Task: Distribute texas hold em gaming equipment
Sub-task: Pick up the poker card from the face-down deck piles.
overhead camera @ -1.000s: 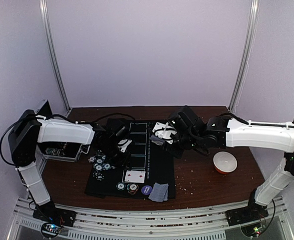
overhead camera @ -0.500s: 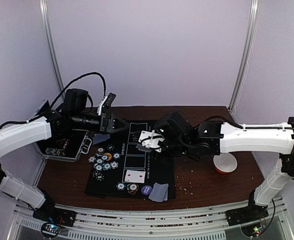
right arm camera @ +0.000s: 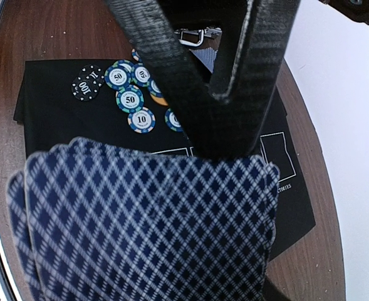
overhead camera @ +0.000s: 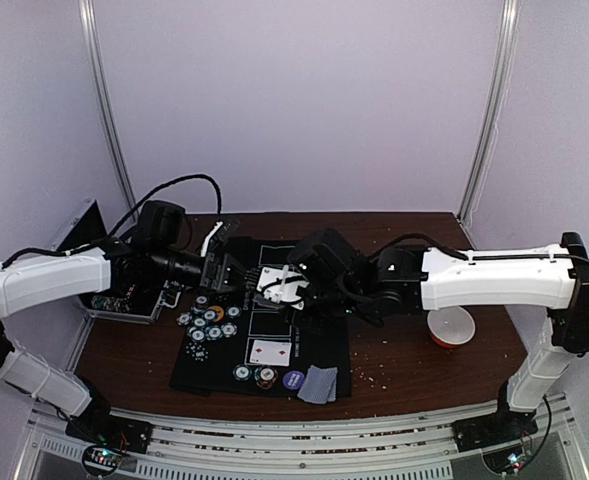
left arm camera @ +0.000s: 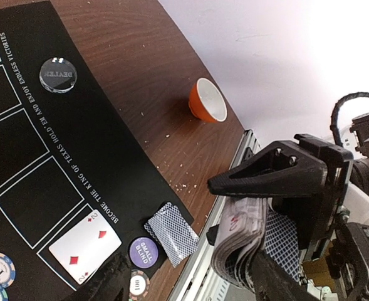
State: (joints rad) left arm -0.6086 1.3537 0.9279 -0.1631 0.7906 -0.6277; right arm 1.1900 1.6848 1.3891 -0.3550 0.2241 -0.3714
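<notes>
Top external view: the deck of playing cards [overhead camera: 277, 284] hangs above the far half of the black mat [overhead camera: 319, 340], about midway between the left and right edges of the worktop [overhead camera: 414, 350]. The right fingers [right arm camera: 171, 75] pinch it. The left fingers [left arm camera: 107, 281] hover near it, spread and holding nothing. One face-up card [overhead camera: 269, 351] lies toward the near edge, and poker chips [overhead camera: 206, 318] cluster on the mat's left side. Dealing seems to be in hand. Next, the left fingers probably need to nip only the top card and slide it off cleanly.
</notes>
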